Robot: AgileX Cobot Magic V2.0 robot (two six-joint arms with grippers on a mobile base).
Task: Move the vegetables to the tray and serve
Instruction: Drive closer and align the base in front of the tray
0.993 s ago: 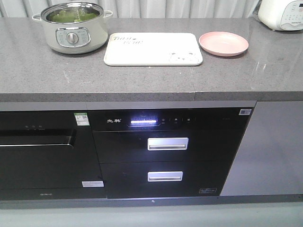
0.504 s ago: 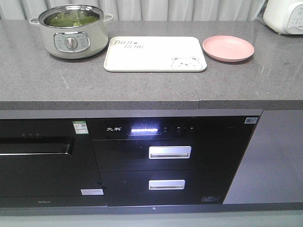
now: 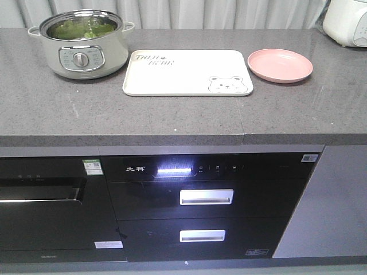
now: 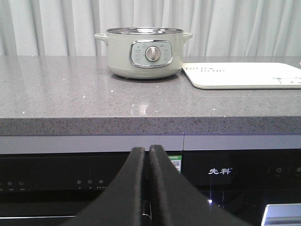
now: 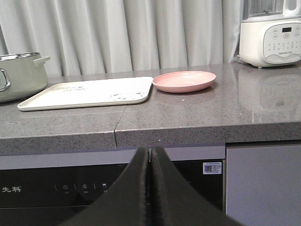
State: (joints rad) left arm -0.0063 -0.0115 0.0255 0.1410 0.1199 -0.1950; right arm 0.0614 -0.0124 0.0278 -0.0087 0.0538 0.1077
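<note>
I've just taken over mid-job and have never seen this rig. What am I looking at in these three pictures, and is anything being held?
This is a two-armed robot on a wheeled base, facing a kitchen counter. The wide picture looks down from the robot's front. The other two come from cameras on its wrists. The black wedge at the bottom of each is that arm's grasping part: the left pincer and the right pincer. Both are shut and hold nothing.

On the counter, from left to right, are a pot with green lettuce inside, a cream tray with a bear drawing and nothing on it, an empty pink plate, and a white appliance at the far right.
</note>
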